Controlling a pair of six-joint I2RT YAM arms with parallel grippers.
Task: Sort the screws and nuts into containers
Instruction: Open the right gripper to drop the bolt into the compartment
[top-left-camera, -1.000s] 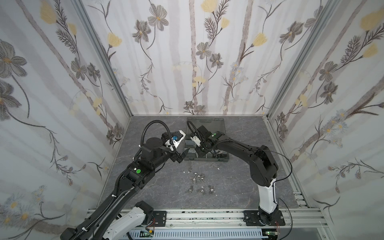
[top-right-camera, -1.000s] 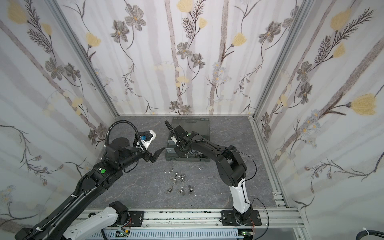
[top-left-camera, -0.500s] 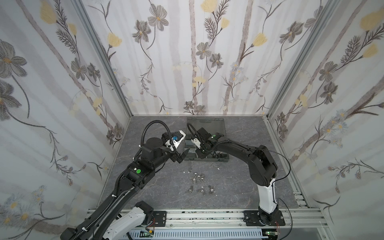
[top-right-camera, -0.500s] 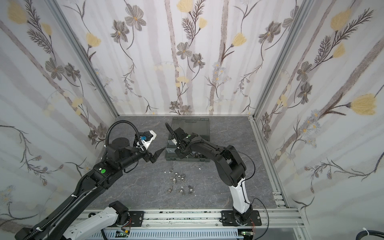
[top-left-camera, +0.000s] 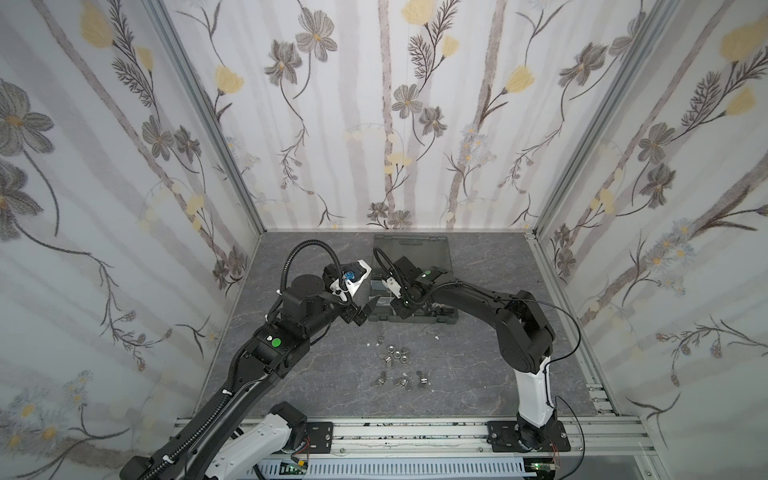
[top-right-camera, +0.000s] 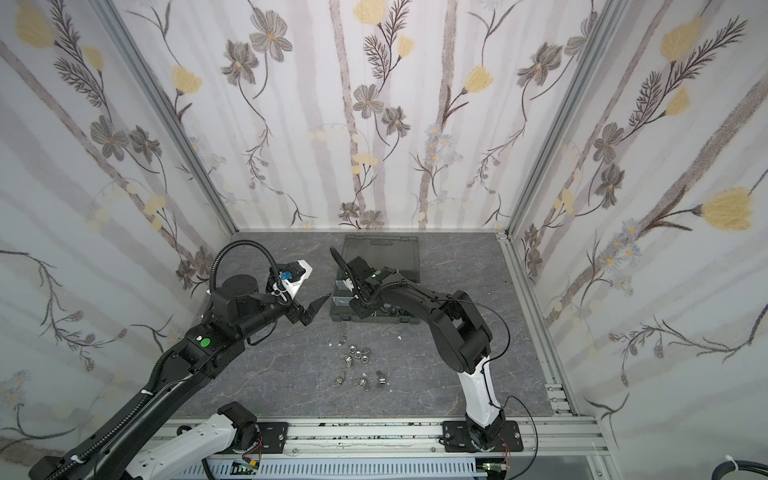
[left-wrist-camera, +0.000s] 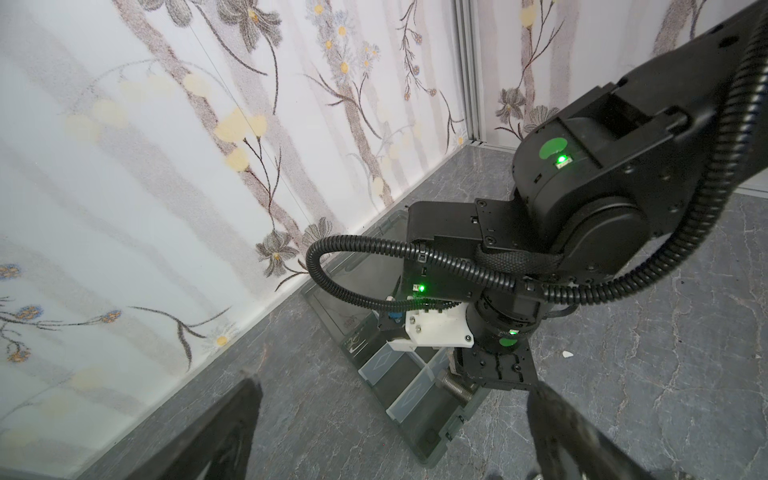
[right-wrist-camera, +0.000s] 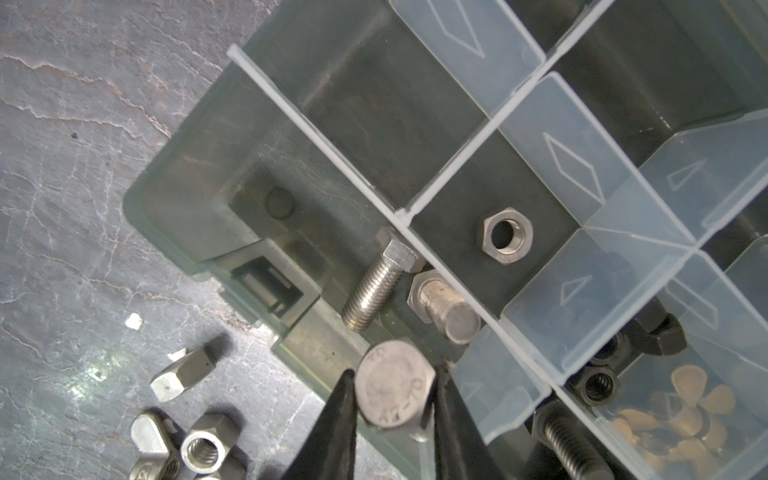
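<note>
Closest to me, the loose nuts (top-left-camera: 395, 365) lie bunched on the worktop (top-left-camera: 316, 374), hex ones and winged ones together, well short of the organizer case (top-left-camera: 419, 322). A careless sweep by either arm could scatter them.

A little further in, the left gripper (top-left-camera: 368, 311) hangs just off the case's left end, jaws spread wide and empty. It is near the other arm's wrist, so the two could knock together if either swings sideways.

Beyond it, the right gripper (right-wrist-camera: 395, 370) is low over the corner compartment (right-wrist-camera: 332, 216), jaws closed against the flats of a silver hex-head screw (right-wrist-camera: 395, 399). The shank is hidden under the head. Two silver screws (right-wrist-camera: 374, 291) already lie in that compartment.

The held screw hangs close to the case's front rim and to a translucent divider (right-wrist-camera: 316, 129). I'd guess that is the main hazard. If it is let go there, it may strike the rim and bounce out onto the worktop. It could also tip over the divider into the next of the containers, where a lone hex nut (right-wrist-camera: 505, 239) sits, and mix the sorts. It might also land on the bolts below and roll.

Further back, brass wing nuts (right-wrist-camera: 681, 403) fill another compartment. The smoky lid (top-left-camera: 411, 253) lies open toward the wall, out of harm's way.
</note>
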